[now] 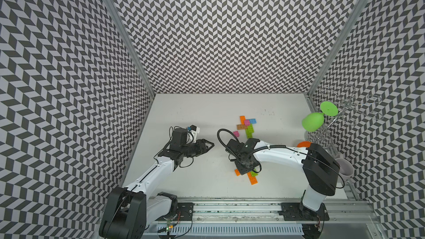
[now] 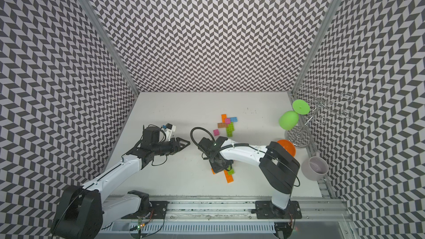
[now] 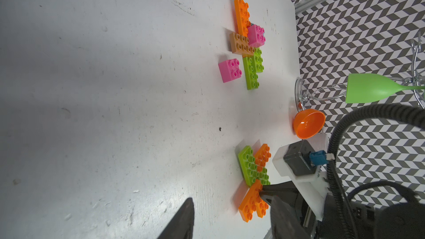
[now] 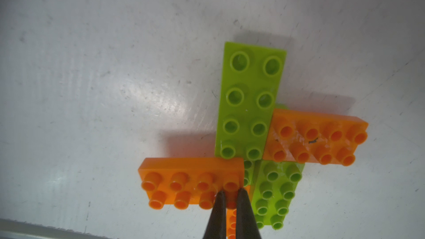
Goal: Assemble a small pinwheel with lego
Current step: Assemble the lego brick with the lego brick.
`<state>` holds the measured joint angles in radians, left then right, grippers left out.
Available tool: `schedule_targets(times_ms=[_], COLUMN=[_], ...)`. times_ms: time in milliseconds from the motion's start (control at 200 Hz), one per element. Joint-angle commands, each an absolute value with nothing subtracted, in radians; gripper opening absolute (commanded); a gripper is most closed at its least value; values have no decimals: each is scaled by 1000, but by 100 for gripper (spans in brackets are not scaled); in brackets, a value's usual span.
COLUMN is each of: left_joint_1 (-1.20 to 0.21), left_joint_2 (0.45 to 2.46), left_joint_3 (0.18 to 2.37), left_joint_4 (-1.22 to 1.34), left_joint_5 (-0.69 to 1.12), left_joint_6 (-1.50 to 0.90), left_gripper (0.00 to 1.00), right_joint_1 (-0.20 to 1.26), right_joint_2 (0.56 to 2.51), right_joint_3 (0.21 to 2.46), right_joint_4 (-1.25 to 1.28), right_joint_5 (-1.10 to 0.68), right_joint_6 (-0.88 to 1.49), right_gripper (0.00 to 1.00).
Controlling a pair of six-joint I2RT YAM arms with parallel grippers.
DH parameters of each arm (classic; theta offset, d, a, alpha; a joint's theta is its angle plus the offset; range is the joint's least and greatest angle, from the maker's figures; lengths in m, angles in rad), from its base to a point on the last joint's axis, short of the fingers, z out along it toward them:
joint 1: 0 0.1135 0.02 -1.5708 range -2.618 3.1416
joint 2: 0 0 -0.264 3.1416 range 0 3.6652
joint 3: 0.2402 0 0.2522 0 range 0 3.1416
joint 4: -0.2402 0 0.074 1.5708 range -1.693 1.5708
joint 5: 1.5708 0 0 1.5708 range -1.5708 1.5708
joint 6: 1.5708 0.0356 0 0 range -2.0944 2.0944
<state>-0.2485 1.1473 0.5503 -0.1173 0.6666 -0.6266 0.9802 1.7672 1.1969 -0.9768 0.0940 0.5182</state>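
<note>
White, scuffed tabletop (image 1: pixel 207 111) runs under me, with chevron walls all round. Closest in, my right gripper (image 4: pixel 230 194) has its fingertips drawn together and set on the inner end of an orange brick (image 4: pixel 184 180), whose long axis lies square across my fingers. Just beside that end, a lime green brick (image 4: pixel 250 102) runs straight on from my tips. A second orange brick (image 4: pixel 317 136) juts out the opposite way. This near pinwheel is mine to press, I judge. My left gripper (image 1: pixel 209 144) hangs well apart, fingers parted and empty. Farther back, a loose pink square (image 1: pixel 236 133) sits near another brick cluster (image 1: pixel 247 124). Beyond that is the green goblet (image 1: pixel 312 121), clear of my path.
</note>
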Motion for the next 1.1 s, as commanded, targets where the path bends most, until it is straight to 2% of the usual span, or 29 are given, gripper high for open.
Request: schedule_targets(times_ms=[0, 606, 861, 1097], left_joint_1=[-253, -253, -253, -253], left_joint_2=[1154, 1167, 1165, 1178], left_joint_3=[550, 547, 550, 561], left_joint_4=[-93, -88, -92, -84], left_joint_5=[657, 655, 655, 655], left_joint_6=[-626, -625, -624, -629], left_gripper=[54, 53, 53, 53], right_joint_1=[968, 953, 897, 882], right_joint_2=[1735, 1750, 1768, 1839], right_joint_3=[1186, 1142, 1127, 1119], right_joint_4=[-976, -968, -934, -934], right_joint_5=[110, 63, 61, 20], right_joint_6=[504, 510, 499, 461], right_gripper=[3, 3, 2, 2])
